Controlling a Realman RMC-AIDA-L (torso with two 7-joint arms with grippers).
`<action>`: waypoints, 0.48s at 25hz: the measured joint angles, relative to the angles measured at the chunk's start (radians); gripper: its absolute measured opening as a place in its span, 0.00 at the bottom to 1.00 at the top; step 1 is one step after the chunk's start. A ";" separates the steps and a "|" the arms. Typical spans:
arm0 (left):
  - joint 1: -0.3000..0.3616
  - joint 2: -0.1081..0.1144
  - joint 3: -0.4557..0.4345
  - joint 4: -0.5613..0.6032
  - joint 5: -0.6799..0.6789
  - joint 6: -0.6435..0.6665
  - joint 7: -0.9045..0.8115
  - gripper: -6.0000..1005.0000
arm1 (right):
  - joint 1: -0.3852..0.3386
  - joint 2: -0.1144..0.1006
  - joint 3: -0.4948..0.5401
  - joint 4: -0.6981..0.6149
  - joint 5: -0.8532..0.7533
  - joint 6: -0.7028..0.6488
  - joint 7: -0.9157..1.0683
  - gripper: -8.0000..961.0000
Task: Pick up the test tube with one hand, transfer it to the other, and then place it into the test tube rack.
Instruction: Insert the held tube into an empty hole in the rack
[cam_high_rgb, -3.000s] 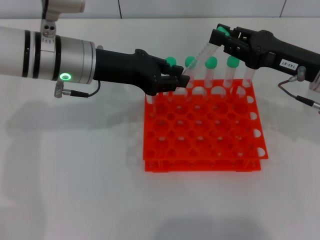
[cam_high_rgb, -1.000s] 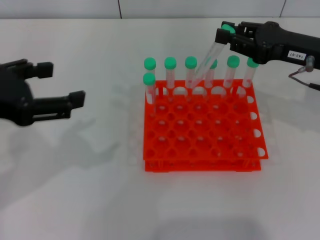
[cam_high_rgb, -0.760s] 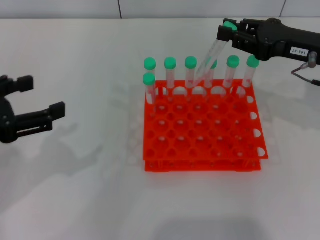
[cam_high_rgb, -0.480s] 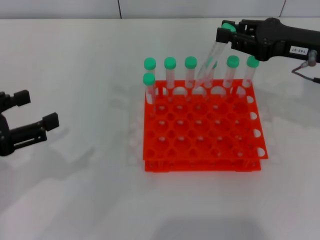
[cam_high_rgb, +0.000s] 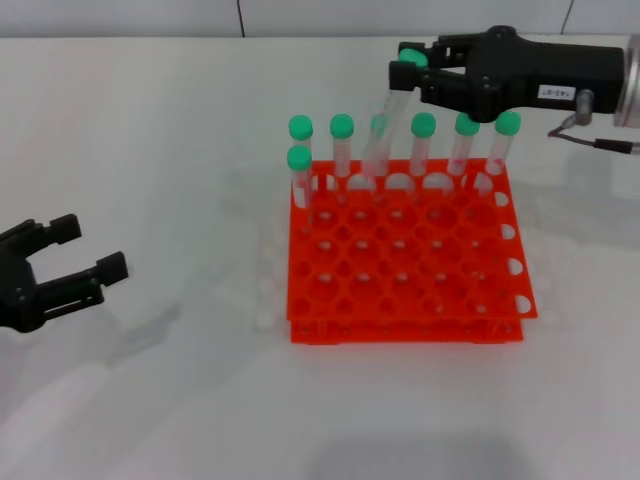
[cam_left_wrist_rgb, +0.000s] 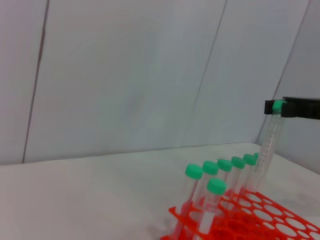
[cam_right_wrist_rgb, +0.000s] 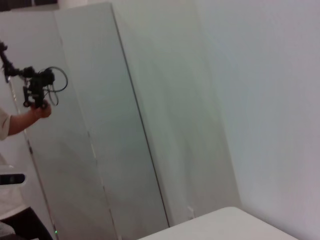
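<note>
On the white table, right claw grips the test tube; left claw released.

The test tube, clear with a green cap, hangs tilted from the right pincer, which grips it at the cap; its lower end slants down to the rack's back row. Below the pincer sits the orange-red test tube rack, its back row holding upright green-capped tubes.

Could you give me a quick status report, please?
Right end effector shut on tube, tilted over rack back row. Left end effector open, off left. Racked tubes crowd the target.
</note>
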 joint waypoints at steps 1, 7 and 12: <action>-0.007 0.000 -0.008 -0.012 0.008 0.005 0.002 0.89 | 0.002 0.004 -0.008 -0.013 -0.005 0.007 -0.002 0.28; -0.017 -0.001 -0.015 -0.035 0.037 0.004 0.003 0.89 | 0.016 0.019 -0.032 -0.050 -0.016 0.031 -0.002 0.28; -0.024 0.000 -0.015 -0.065 0.045 0.005 0.012 0.89 | 0.043 0.021 -0.092 -0.052 -0.022 0.077 0.001 0.28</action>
